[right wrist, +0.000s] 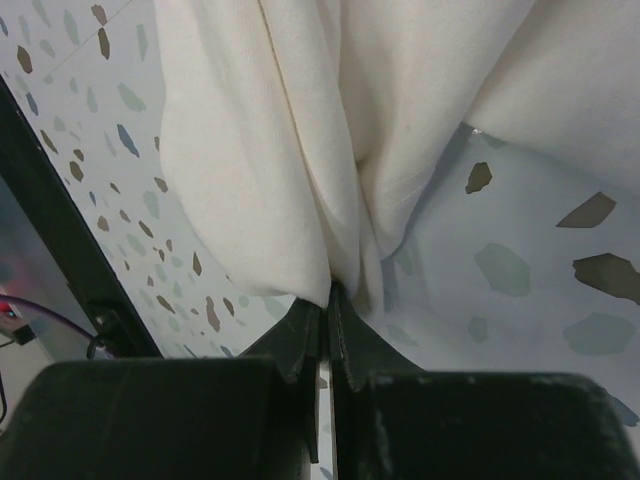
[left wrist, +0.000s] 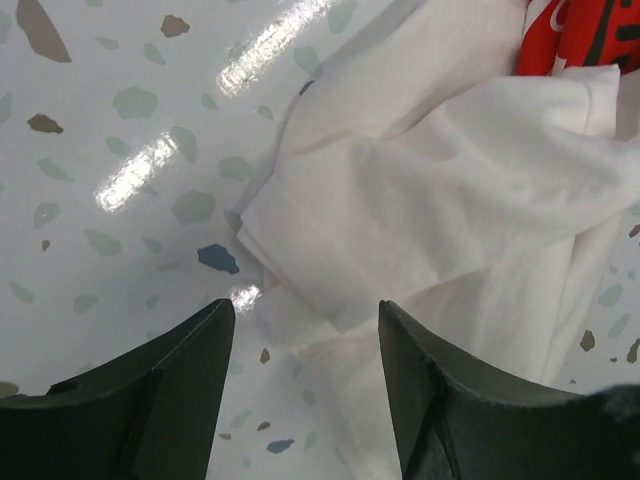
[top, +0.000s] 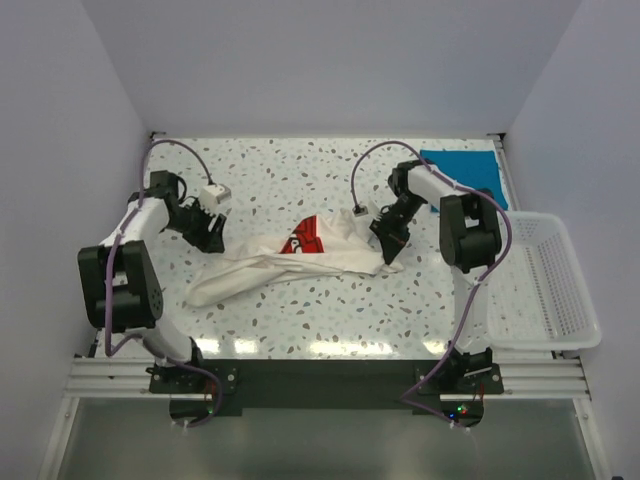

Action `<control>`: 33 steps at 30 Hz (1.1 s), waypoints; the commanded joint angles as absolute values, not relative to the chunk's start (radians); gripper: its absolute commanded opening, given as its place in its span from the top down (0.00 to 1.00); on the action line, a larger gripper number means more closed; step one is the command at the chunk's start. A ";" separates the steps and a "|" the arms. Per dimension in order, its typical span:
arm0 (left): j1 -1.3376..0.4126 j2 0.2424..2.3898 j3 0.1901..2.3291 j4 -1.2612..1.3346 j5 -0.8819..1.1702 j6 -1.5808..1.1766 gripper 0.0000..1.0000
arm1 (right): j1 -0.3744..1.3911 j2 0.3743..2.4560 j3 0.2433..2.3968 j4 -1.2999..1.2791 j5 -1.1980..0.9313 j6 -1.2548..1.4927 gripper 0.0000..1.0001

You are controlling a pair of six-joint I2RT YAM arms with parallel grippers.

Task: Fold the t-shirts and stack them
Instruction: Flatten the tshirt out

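Jaws of right gripper (right wrist: 325, 300) are pinching right end of crumpled cream-white, red-panelled cloth t-shirt (top: 335, 255); left gripper (left wrist: 305, 310) is hovering, spread, by its left end.

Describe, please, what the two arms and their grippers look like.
Both the left arm and right arm have bulky black joint housings joined by white links. A purple cable loops along each. The left gripper and right gripper are black, with dark, wedge-shaped fingers. No markings are legible.
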State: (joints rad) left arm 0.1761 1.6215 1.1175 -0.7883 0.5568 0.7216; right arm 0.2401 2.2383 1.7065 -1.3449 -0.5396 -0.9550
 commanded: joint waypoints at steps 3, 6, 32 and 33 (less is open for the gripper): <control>0.144 1.747 1.184 -0.655 0.577 0.479 0.33 | 0.239 2.174 1.700 -1.506 -0.526 -0.946 1.00; 0.130 1.815 1.206 -0.638 0.587 0.420 0.33 | 0.239 2.172 1.697 -1.499 -0.525 -0.937 1.00; -0.095 1.528 1.333 -0.733 0.537 0.431 1.00 | 0.236 2.269 1.951 -1.583 -0.626 -0.891 1.00; -0.116 1.529 1.327 -0.733 0.520 0.414 1.00 | 0.236 2.269 1.947 -1.583 -0.620 -0.893 1.00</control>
State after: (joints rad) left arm -0.0677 1.5368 1.3838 -0.7834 0.6086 0.4881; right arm 0.2401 2.2604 1.9572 -1.3422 -0.5941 -0.8940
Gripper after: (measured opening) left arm 0.026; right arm 0.018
